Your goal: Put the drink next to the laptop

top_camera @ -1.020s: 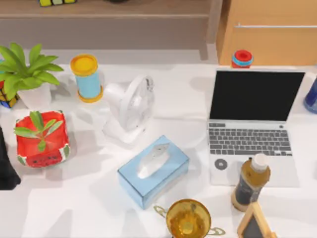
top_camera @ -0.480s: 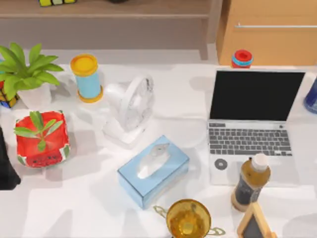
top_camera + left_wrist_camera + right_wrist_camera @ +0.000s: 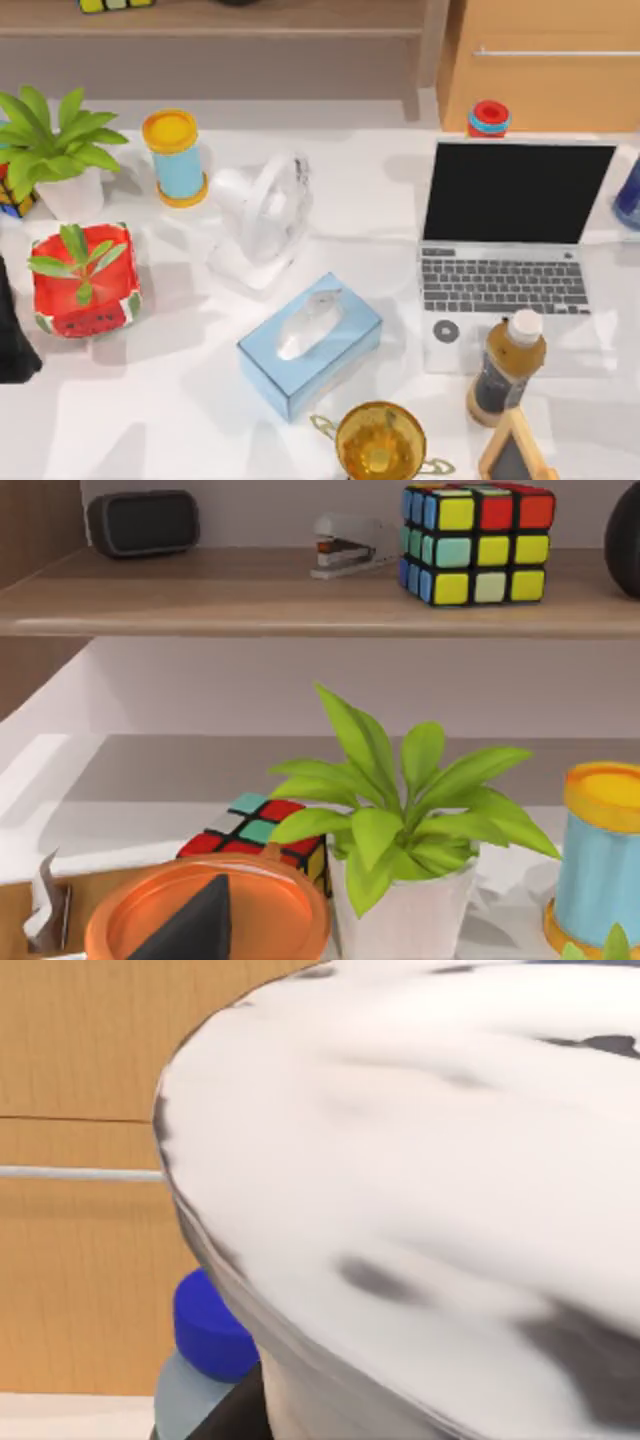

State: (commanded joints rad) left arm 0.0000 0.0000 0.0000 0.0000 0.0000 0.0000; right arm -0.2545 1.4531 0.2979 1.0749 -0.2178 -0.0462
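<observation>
The drink (image 3: 507, 365), an amber bottle with a white cap and a dark label, stands upright on the table at the front edge of the laptop (image 3: 505, 245). The silver laptop is open, with a black screen and a round sticker (image 3: 446, 331) on its palm rest just left of the bottle. Nothing holds the bottle. My left arm (image 3: 12, 335) is parked at the table's left edge, and a dark part of my left gripper (image 3: 200, 925) shows in the left wrist view. A dark part of my right gripper (image 3: 225, 1415) shows low in the right wrist view.
A blue tissue box (image 3: 310, 343), a white fan (image 3: 265, 215), a gold trophy (image 3: 380, 440) and a small chalkboard (image 3: 515, 450) crowd the middle and front. Two potted plants (image 3: 55, 150) (image 3: 85, 280) and a yellow-blue can (image 3: 175, 158) stand left. A blue-capped bottle (image 3: 630, 195) stands far right.
A shadow near the table's right front edge has slid away and faded. The drink, the laptop and the left arm have stayed put.
</observation>
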